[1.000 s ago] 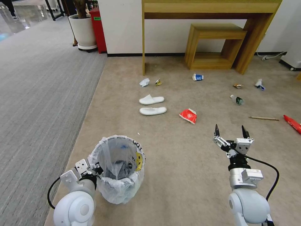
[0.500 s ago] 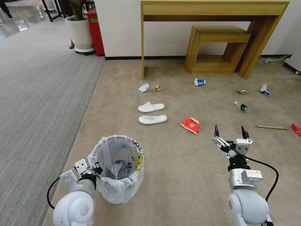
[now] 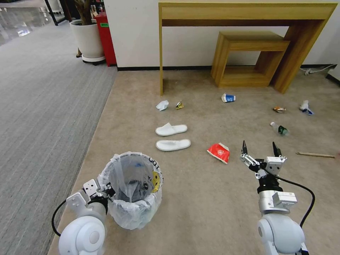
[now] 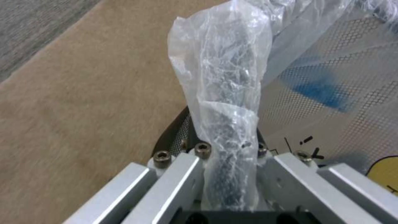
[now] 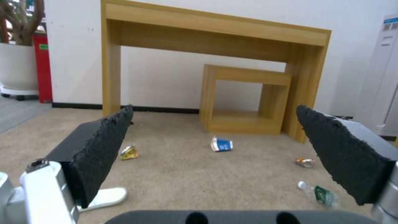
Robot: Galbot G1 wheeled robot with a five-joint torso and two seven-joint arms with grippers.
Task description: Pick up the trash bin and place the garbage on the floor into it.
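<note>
Left gripper (image 3: 106, 193) clamps bin (image 3: 132, 193) rim through the liner, bin at robot's front-left; right gripper (image 3: 261, 150) gapes empty over carpet (image 3: 198, 198). Risk: liner slips, bin drops, litter stays out

Left end effector (image 3: 106, 191) grips the trash bin (image 3: 132, 191); right end effector (image 3: 260, 148) gapes above carpet.

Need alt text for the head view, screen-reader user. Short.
The left gripper is clamped on the rim of the bag-lined trash bin at lower left, and the open right gripper is at lower right. On the beige floor ahead lie two white slippers, a red snack bag and other litter before a wooden desk.
</note>
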